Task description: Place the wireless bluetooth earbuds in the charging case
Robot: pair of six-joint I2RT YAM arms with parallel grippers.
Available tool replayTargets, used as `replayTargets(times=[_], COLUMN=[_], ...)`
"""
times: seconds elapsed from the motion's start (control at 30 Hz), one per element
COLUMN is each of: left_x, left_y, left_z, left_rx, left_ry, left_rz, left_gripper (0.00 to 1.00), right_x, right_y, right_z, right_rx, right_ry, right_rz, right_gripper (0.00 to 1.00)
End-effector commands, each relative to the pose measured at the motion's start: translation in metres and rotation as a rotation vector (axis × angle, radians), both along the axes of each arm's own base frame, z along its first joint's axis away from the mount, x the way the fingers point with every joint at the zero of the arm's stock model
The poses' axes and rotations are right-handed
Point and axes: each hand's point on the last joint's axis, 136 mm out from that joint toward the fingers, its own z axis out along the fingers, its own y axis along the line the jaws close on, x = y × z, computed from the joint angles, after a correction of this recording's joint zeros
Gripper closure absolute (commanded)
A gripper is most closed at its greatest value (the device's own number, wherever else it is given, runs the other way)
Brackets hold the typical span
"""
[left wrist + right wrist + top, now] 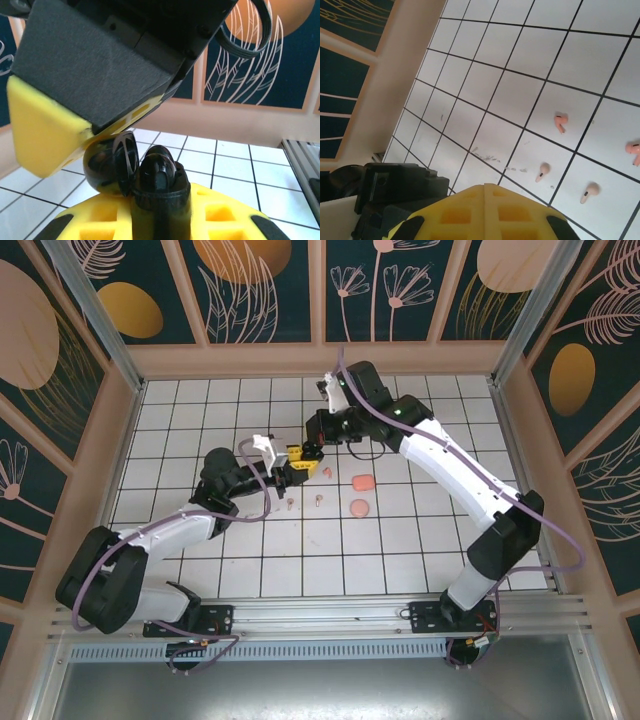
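A white tiled table (200,570) with dark grid lines sits inside walls of floral panels (250,280). Near its middle, the left gripper (297,461) is closed on a black charging case (161,192). The case stands upright between the gripper's yellow fingers (215,197), with its lid (125,159) swung open to one side. A dark rounded shape sits in the mouth of the case and is probably a black earbud. Black on black makes it impossible to tell whether there is 1 bud or 2, or whether anything is fully seated. The right gripper (313,453) hangs directly over the case with its jaws closed. Its yellow finger (45,125) reaches down to the rim of the lid, and whether it pinches anything cannot be told. Elsewhere, 4 loose buds lie on the tiles. These are a coral earbud (561,121), a second coral earbud (633,149) at the frame edge, and 2 pale earbuds (542,171) (590,191), all apart from one another. To the right of the grippers, 2 pink cases (363,481) (359,507) lie near each other with no gripper on them. Judging from this, the black pair is the one in hand, and at best it is partly in. The coral and pale pairs have not been started, so most of the task remains.
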Motion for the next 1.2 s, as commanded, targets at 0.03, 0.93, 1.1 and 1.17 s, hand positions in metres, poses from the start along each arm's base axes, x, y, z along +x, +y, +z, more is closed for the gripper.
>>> replayTargets(times=[0.03,0.93,1.1,1.17], left_x=[0.012,0.129,0.132,0.13], left_y=[0.002,0.071,0.083,0.088], left_z=[0.029,-0.116,-0.173,-0.187], left_rx=[-0.049,0.002,0.072,0.081], left_ry=[-0.101,0.803,0.994,1.039], left_rz=[0.061,0.484,0.516,0.529], left_gripper=[1.0,1.0,1.0,1.0], right_x=[-0.055,-0.042,-0.045,-0.047], right_y=[-0.004,-0.133,-0.132,-0.131], right_z=[0.006,-0.106,-0.116,-0.117], right_rx=[0.031,0.019,0.013,0.008], right_ry=[0.063,0.056,0.064,0.058], right_rz=[0.085,-0.513,-0.502,-0.493], right_gripper=[1.0,0.52,0.5,0.5])
